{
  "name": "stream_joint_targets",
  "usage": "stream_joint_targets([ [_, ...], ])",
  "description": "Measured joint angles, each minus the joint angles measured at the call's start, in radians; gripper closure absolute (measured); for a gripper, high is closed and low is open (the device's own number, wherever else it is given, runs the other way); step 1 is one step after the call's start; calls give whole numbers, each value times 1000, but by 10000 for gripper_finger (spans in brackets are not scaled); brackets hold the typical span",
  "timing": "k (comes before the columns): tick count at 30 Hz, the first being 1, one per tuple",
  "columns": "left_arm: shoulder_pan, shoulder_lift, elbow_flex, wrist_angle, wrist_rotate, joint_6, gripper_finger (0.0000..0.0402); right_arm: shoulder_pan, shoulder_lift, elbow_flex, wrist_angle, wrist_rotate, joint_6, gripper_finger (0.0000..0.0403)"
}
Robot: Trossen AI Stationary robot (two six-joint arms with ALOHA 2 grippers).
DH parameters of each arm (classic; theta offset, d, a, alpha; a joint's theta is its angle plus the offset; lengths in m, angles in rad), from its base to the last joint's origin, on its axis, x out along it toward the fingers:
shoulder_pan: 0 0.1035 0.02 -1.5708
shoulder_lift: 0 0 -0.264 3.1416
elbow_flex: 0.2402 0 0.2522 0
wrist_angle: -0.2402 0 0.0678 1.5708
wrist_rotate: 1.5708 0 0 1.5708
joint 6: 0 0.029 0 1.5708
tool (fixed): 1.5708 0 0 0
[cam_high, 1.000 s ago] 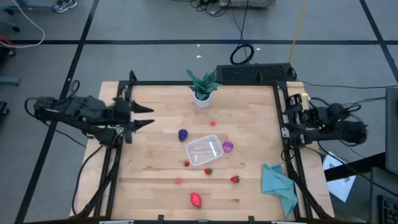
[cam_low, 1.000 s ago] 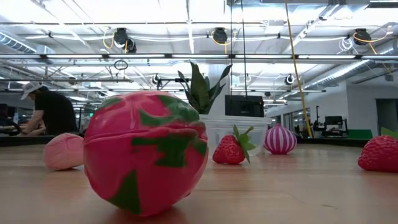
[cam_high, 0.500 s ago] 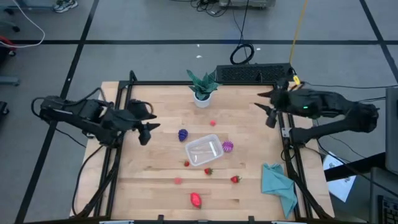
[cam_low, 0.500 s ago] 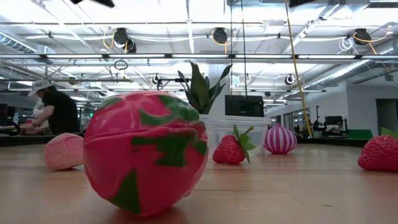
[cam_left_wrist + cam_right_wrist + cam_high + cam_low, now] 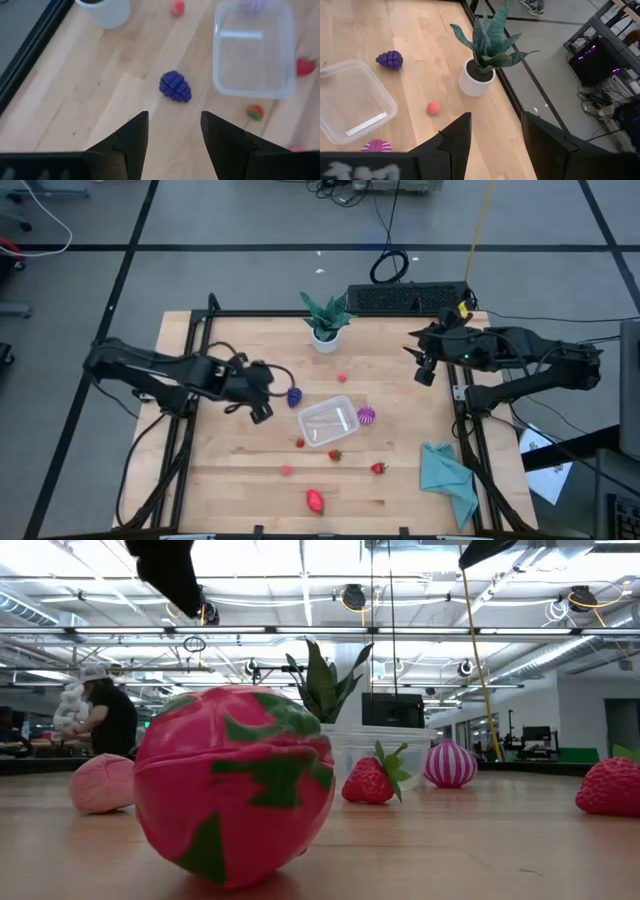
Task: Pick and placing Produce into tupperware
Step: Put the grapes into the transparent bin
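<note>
Over the wooden table (image 5: 240, 460), the left gripper (image 5: 262, 394) hovers with fingers parted and empty, the purple grape cluster (image 5: 294, 396) lying just to its right. The clear tupperware (image 5: 328, 423) sits empty mid-table, a striped purple fruit (image 5: 366, 416) touching its right side, red fruits scattered nearer. At far right, the right gripper (image 5: 424, 364) hangs part-open, holding nothing, well apart from the container.
</note>
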Motion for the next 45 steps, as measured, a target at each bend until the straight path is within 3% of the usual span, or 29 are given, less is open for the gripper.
stream_joint_targets([
  [12,1,186,-1,19,-13,48,215,0,-12,0,-1,-3,23,238],
  [18,4,194,-1,74,-32,57,215,0,-12,0,-2,-3,23,238],
  [29,90,190,-1,88,69,20,214,0,-12,0,-19,-4,52,238],
  [35,135,190,-1,90,97,-38,174,0,-12,0,-47,-4,53,238],
  [40,168,190,-1,92,98,-228,131,0,-12,0,-60,-4,53,238],
  [45,189,203,-1,92,187,-334,110,0,-12,0,-61,-4,53,238],
])
